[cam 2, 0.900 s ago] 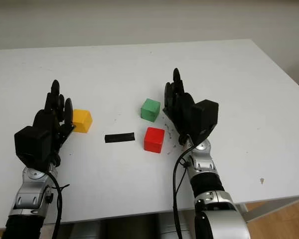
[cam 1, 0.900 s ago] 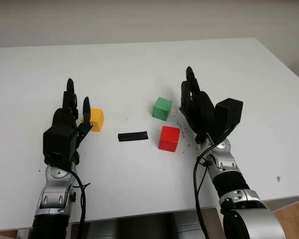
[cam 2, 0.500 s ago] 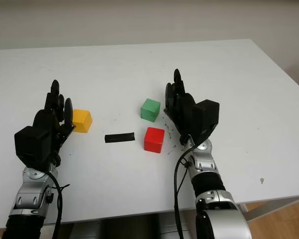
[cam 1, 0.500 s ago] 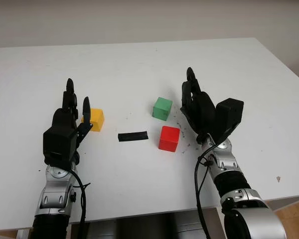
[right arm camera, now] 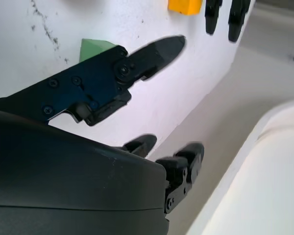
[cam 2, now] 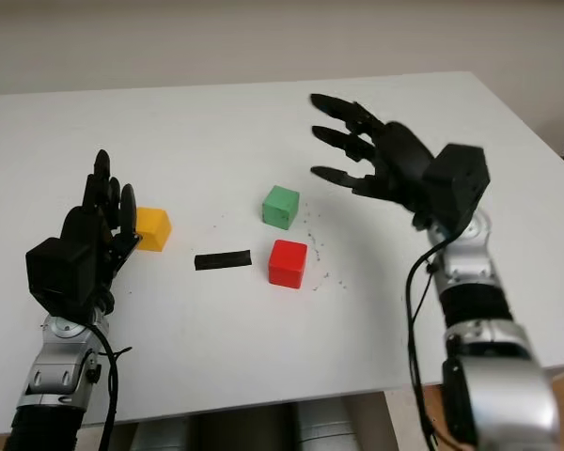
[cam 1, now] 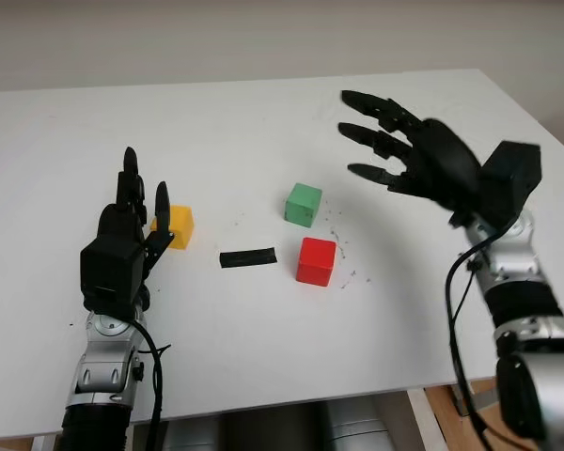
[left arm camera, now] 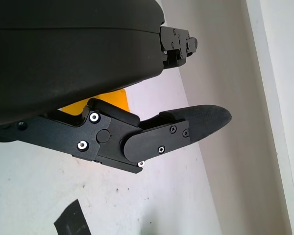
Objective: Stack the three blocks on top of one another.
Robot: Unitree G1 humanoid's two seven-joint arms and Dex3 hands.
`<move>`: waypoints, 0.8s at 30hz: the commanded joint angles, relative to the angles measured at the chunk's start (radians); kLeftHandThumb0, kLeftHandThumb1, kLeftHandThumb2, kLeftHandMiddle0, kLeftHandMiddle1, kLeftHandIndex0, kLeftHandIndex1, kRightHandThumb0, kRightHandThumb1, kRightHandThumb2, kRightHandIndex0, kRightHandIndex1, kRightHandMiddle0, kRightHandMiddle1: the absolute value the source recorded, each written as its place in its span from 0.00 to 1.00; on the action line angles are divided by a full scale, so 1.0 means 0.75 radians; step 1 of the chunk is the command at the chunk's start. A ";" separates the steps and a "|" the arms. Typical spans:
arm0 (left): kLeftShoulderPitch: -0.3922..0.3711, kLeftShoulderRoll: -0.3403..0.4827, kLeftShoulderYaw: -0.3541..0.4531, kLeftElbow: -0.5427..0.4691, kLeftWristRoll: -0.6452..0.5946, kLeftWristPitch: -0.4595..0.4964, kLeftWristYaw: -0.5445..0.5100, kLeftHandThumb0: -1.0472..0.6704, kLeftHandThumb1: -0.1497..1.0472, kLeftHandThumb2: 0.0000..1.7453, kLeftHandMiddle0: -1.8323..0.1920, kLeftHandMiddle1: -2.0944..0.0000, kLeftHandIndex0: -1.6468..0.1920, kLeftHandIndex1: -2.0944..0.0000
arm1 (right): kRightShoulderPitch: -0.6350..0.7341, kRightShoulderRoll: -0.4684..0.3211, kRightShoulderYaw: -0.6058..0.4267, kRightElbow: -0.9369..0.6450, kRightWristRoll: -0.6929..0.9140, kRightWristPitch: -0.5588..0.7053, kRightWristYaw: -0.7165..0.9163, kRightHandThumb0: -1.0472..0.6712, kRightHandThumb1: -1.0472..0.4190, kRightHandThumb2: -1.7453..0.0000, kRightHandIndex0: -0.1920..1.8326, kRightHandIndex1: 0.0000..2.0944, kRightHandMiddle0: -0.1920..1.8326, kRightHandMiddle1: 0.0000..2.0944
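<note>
Since the earlier frames the right hand [cam 1: 423, 164] has swung up and away from the blocks: it was low beside the red block [cam 1: 316, 260] and the green block [cam 1: 304, 204], and it now hangs above the worktop [cam 1: 263, 122], to the right of and beyond them, well apart from both. Its fingers [cam 1: 371, 139] are released and hold nothing, reaching out toward the left over the white surface. The left hand [cam 1: 122, 244] has not shifted; it is at the near left of the worktop, open and holding nothing, with its fingers [cam 1: 130, 174] pointing away from the robot.

The yellow block [cam 1: 177, 226] sits on the worktop just beside the left hand's fingers, on their right side; from the head views it is hard to say whether it touches them. In the left wrist view the yellow block [left arm camera: 108, 100] shows partly behind the hand's shell. The green block lies near the middle of the worktop, and the red block lies just nearer the robot and slightly to the right of it, the two close but apart. A strip of black tape [cam 1: 248, 257] lies flat between the yellow and red blocks. All three blocks rest singly on the worktop, none stacked.
</note>
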 commanded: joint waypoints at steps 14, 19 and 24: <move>0.011 0.021 0.027 -0.045 -0.021 0.007 -0.014 0.18 1.00 0.36 0.91 0.96 0.90 0.99 | -0.112 -0.200 0.388 -0.008 -0.593 -0.429 -0.111 0.46 0.20 0.96 0.36 0.04 0.35 0.07; 0.017 0.028 0.026 -0.075 -0.013 0.033 -0.018 0.18 1.00 0.37 0.91 0.97 0.90 1.00 | -0.089 -0.214 0.470 -0.102 -0.714 -0.477 -0.174 0.50 0.18 0.96 0.34 0.03 0.34 0.05; 0.016 0.033 0.021 -0.088 0.006 0.052 -0.018 0.20 1.00 0.39 0.91 0.96 0.90 1.00 | -0.069 -0.198 0.514 -0.091 -0.750 -0.524 -0.242 0.52 0.17 0.96 0.35 0.03 0.34 0.04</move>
